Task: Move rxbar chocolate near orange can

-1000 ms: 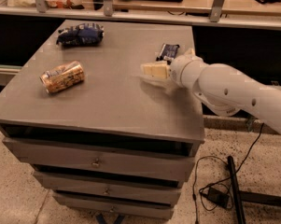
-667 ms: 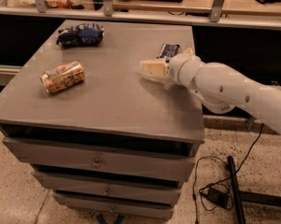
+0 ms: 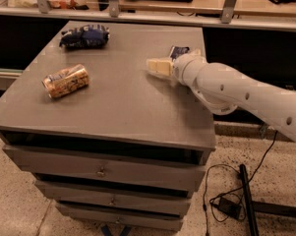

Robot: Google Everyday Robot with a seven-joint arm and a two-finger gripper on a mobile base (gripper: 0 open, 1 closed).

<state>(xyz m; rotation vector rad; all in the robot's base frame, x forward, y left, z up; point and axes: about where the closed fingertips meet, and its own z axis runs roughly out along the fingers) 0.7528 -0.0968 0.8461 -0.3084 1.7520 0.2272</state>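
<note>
grey bench [image 3: 118, 107], drawers below. rxbar [image 3: 179, 51] flat on bench, right rear part, just behind pincer; only far end shows, near end hidden by wrist. long axis seems to run front-to-back, exact heading unclear. can [image 3: 65, 81] on its side, left part of bench, long axis about left-right, right end a bit further back. well apart from rxbar. blue bag [image 3: 84, 36] at rear left. pincer [image 3: 156, 66] low over bench, pointing left. released, wide open.
</note>
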